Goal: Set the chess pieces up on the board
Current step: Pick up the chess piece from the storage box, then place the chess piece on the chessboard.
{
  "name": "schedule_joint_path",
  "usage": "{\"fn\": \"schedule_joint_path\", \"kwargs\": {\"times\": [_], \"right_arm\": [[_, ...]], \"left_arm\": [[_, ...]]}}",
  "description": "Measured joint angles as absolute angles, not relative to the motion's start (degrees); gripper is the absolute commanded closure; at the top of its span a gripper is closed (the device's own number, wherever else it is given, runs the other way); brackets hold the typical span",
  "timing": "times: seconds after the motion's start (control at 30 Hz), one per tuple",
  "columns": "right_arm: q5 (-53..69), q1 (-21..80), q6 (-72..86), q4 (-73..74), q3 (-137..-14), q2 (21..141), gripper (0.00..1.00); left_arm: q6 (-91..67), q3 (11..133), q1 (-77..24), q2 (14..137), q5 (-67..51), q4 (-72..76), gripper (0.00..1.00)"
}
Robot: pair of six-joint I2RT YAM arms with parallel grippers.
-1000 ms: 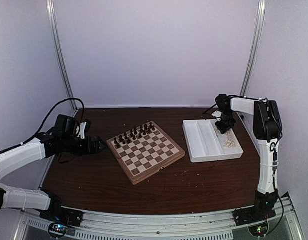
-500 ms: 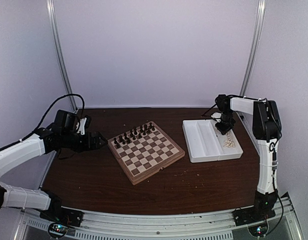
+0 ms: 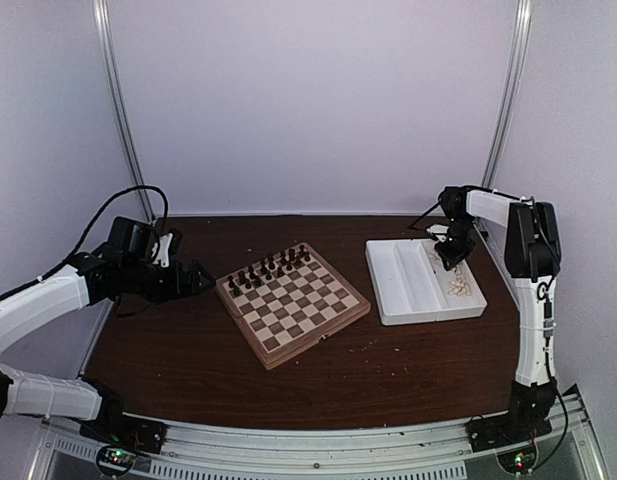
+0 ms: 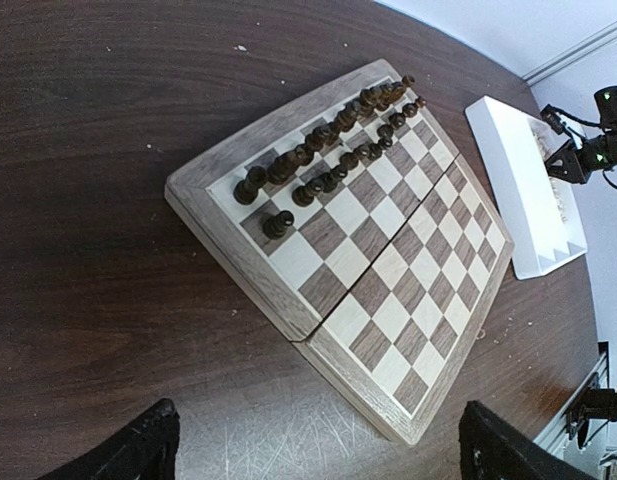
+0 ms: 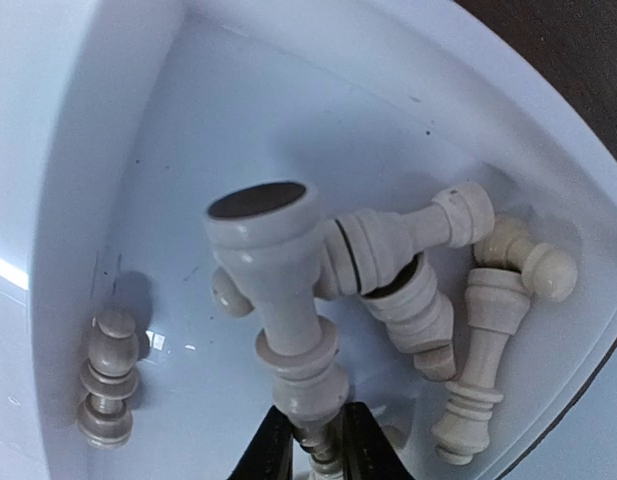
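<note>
Lifted slightly since a second ago, your left gripper (image 3: 193, 279) hangs just off the left corner of the board (image 3: 275, 354), near the worktop's left edge. The right arm has barely moved, above the white tray (image 3: 390, 300).

On the left, the risk is a nudge. The board sits askew mid-worktop, and the dark pieces (image 3: 269, 269) stand upright in two rows along its far-left side. A careless sweep of that open gripper could shove the rim and topple them.

On the right, the risk is a slip. The cream piece (image 5: 286, 330) is pinched only by its narrow end, with the wide base tipped toward the wrist camera. It may swing or drop on the carry, and the loose chess pieces (image 5: 413, 240) lying against it in the tray's right compartment could be dragged along.

Your left gripper's fingers (image 4: 138, 450) are spread wide, with nothing between them and touching nothing. The right gripper (image 5: 323, 447) is clamped on that one cream piece, fingertips nearly together. You cannot tell whether the piece has cleared the tray floor. No cream piece stands on the board yet.
</note>
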State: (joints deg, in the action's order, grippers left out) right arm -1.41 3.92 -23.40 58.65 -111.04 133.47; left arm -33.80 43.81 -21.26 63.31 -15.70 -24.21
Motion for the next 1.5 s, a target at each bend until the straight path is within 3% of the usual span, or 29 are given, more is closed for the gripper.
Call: {"fn": "schedule_joint_path", "kwargs": {"times": [0.27, 0.57, 1.1, 1.27, 1.5], "right_arm": [[0.2, 3.8, -23.2, 59.5, -111.3, 133.4, 0.93], [2.5, 3.7, -21.0, 50.2, -99.8, 124.2, 0.91], [20.9, 4.9, -10.4, 30.3, -77.5, 101.0, 0.89], [23.2, 11.4, -7.1, 25.3, -72.2, 94.3, 0.87], [20.3, 31.4, 0.1, 10.4, -63.3, 87.5, 0.91]], "left_arm": [[-34.4, 44.1, -21.3, 63.1, -15.7, -24.2, 0.02], [-34.6, 43.5, -21.3, 61.3, -16.1, -24.1, 0.02], [-34.9, 42.5, -23.1, 63.9, -22.4, -19.7, 0.02], [-34.9, 42.5, -26.4, 65.8, -23.4, -16.7, 0.03], [-34.9, 42.1, -28.7, 67.9, -24.3, -13.3, 0.02]]}}
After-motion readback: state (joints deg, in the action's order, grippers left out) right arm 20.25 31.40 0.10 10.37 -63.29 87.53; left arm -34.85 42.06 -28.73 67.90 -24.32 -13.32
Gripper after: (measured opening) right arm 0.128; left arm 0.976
